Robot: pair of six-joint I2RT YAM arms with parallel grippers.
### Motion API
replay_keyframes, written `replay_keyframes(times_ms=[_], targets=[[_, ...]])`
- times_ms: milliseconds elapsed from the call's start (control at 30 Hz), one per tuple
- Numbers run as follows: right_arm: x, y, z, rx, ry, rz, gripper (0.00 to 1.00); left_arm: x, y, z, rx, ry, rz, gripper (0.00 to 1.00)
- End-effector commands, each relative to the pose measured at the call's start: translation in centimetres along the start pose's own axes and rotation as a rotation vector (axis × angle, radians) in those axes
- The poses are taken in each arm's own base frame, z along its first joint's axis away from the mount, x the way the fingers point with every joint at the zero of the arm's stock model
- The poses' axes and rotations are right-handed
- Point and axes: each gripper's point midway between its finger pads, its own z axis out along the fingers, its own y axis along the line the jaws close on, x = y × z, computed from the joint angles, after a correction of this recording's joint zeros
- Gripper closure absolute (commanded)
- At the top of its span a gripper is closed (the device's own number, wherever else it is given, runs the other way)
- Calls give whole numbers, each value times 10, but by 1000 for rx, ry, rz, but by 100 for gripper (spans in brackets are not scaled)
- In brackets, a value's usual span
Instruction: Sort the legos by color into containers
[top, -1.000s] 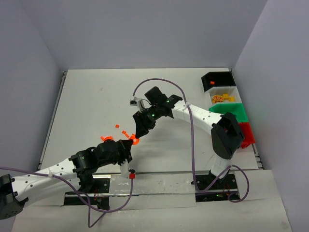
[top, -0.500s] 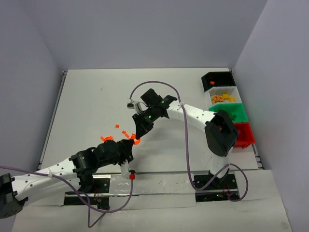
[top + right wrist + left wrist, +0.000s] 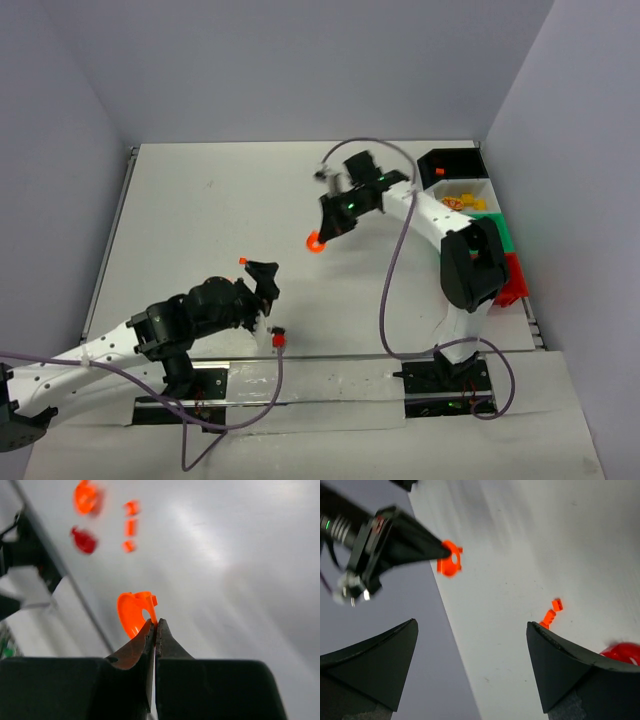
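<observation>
My right gripper (image 3: 322,234) hangs above the middle of the table, shut on a round orange lego (image 3: 315,243). The right wrist view shows that lego (image 3: 132,611) pinched by its edge at the fingertips of the right gripper (image 3: 155,625). My left gripper (image 3: 264,274) is open near the front left, with nothing between its fingers (image 3: 547,650). A small orange lego (image 3: 242,261) lies just beside it. More orange legos (image 3: 550,615) and a red round one (image 3: 622,652) lie on the table. The containers stand at the right edge: black (image 3: 452,160), white (image 3: 480,188), green (image 3: 497,238), red (image 3: 516,282).
Yellow legos (image 3: 462,203) lie in the white bin and a red bit (image 3: 440,172) in the black one. A purple cable (image 3: 392,280) loops from the right arm over the table. The left arm's body (image 3: 190,312) covers part of the lego pile.
The right gripper shut on the round orange lego, took it from the left gripper and carried it right, toward the bins. The left gripper went from shut to open and its arm rose a little.
</observation>
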Motion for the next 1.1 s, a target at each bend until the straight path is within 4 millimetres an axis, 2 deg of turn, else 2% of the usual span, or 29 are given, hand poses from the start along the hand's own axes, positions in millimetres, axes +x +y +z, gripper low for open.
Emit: replay_keyframes(times_ms=[0, 33, 67, 100, 133, 200, 333, 367, 433, 533, 600, 667, 933, 967, 1033, 1067], targets=[[-73, -92, -108, 279, -278, -1, 100, -2, 52, -20, -152, 9, -460, 1], [-80, -110, -125, 328, -315, 16, 100, 1, 60, -22, -192, 9, -538, 1], [-94, -137, -158, 405, -395, 34, 100, 5, 73, -27, -244, 7, -621, 1], [-102, -165, -180, 489, -454, 64, 100, 14, 85, -31, -286, 23, -773, 1], [-104, -180, -193, 520, -482, 99, 100, 26, 79, -27, -281, 67, -872, 1], [-108, -243, -245, 677, -578, 208, 100, 57, 87, -31, -305, 168, -1118, 1], [-102, -314, -294, 889, -660, 375, 100, 89, 82, -25, -279, 248, -1486, 1], [-105, -320, -305, 930, -683, 385, 100, 95, 84, -25, -285, 250, -1530, 1], [-98, -351, -313, 996, -696, 435, 100, 102, 92, -25, -318, 228, -1672, 1], [-94, -379, -325, 1029, -724, 461, 100, 116, 101, -32, -342, 204, -1781, 1], [-96, -385, -330, 1033, -738, 464, 100, 122, 97, -31, -328, 233, -1820, 1], [-91, -400, -324, 1036, -723, 478, 100, 138, 82, -33, -300, 303, -1854, 1], [-70, -427, -305, 1066, -659, 506, 100, 154, 35, -44, -161, 366, -1918, 1], [-67, -431, -303, 1072, -648, 511, 96, 157, 30, -47, -140, 374, -1873, 1], [-62, -433, -302, 1073, -635, 522, 80, 155, 22, -49, -101, 382, -1848, 1], [-61, -433, -301, 1068, -629, 527, 62, 155, 15, -52, -89, 398, -1846, 1]])
